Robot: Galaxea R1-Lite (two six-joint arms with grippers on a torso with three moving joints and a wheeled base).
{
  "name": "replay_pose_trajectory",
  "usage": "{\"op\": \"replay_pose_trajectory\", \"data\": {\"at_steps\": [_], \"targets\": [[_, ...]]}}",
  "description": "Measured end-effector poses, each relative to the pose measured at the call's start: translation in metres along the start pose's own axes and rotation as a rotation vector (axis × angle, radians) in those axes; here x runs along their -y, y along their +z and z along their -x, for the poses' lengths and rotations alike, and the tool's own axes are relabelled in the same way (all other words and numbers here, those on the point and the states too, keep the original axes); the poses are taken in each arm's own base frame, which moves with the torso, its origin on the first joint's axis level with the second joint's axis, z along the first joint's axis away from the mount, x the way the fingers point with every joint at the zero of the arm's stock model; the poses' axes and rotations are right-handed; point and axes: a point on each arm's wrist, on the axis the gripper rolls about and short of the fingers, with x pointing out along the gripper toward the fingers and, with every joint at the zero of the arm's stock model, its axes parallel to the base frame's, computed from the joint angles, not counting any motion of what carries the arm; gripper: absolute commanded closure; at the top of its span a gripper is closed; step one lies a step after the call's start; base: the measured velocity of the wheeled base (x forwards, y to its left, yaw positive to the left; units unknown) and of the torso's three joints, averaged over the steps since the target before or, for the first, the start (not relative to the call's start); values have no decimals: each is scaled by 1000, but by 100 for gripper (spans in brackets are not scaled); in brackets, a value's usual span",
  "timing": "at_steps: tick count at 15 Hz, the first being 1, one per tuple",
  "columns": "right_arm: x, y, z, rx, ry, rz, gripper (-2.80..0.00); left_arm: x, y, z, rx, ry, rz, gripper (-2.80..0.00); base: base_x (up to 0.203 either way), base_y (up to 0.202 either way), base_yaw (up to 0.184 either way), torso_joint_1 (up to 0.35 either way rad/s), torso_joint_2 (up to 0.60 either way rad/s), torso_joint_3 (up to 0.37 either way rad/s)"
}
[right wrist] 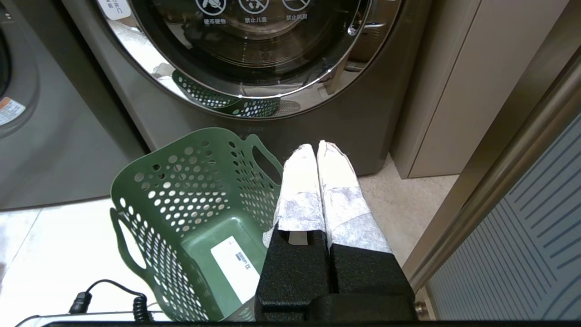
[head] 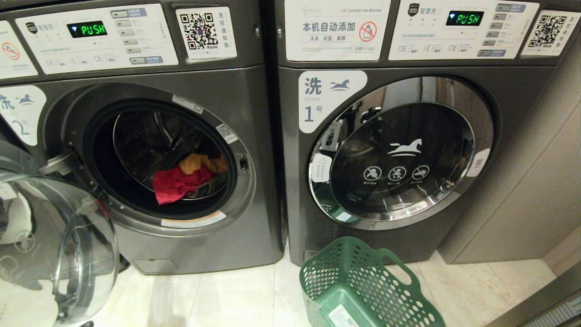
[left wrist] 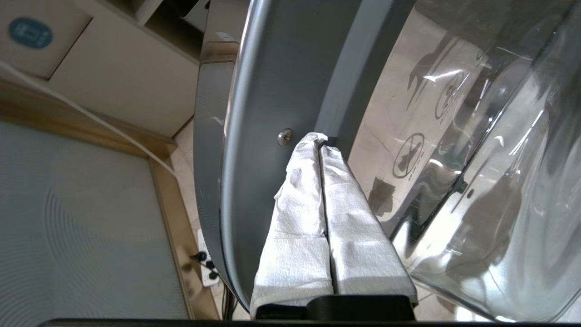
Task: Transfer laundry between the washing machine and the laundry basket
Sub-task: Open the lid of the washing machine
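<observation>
The washing machine [head: 258,150] marked "2" stands at the left with its round glass door [head: 68,254] swung open toward me. In its drum lies the laundry: a red-pink piece [head: 174,184] with a mustard-orange piece [head: 199,162] behind it. The empty green laundry basket [head: 358,281] sits on the floor in front of the machine marked "1". My left gripper [left wrist: 318,141] is shut, empty, its tips close to the grey inner rim of the open door [left wrist: 272,113]. My right gripper [right wrist: 317,147] is shut and empty, just beside the basket [right wrist: 181,181]. Neither gripper shows in the head view.
The machine marked "1" [head: 399,159] stands at the right with its door shut. Beige cabinets [head: 522,190] close off the right side. A door frame [right wrist: 499,172] runs along the right arm's side. A power strip [left wrist: 206,265] and a black cable [right wrist: 109,295] lie on the floor.
</observation>
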Motion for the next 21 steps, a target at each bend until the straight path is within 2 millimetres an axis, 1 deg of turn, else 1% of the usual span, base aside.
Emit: {"op": "replay_pose_trajectory", "data": {"at_steps": [2,4,8,13,15,16,18,19,20,21], "targets": [[0,0,0,0,1,0,0,-2,6,-17,-39,85,58,0,0,0,0,0,0,0],[0,0,0,0,0,0,0,-7,12,-38,-84,166,106,0,0,0,0,0,0,0],[0,0,0,0,0,0,0,-23,29,-94,-136,311,222,0,0,0,0,0,0,0],[0,0,0,0,0,0,0,-38,54,-166,-128,385,339,0,0,0,0,0,0,0],[0,0,0,0,1,0,0,-41,59,-190,-133,400,355,0,0,0,0,0,0,0],[0,0,0,0,0,0,0,-41,59,-197,-139,398,357,0,0,0,0,0,0,0],[0,0,0,0,0,0,0,-40,59,-201,-143,370,359,0,0,0,0,0,0,0],[0,0,0,0,0,0,0,-42,60,-198,-136,357,364,0,0,0,0,0,0,0],[0,0,0,0,0,0,0,-44,61,-191,-126,340,369,0,0,0,0,0,0,0],[0,0,0,0,0,0,0,-47,64,-179,-103,313,379,0,0,0,0,0,0,0]]}}
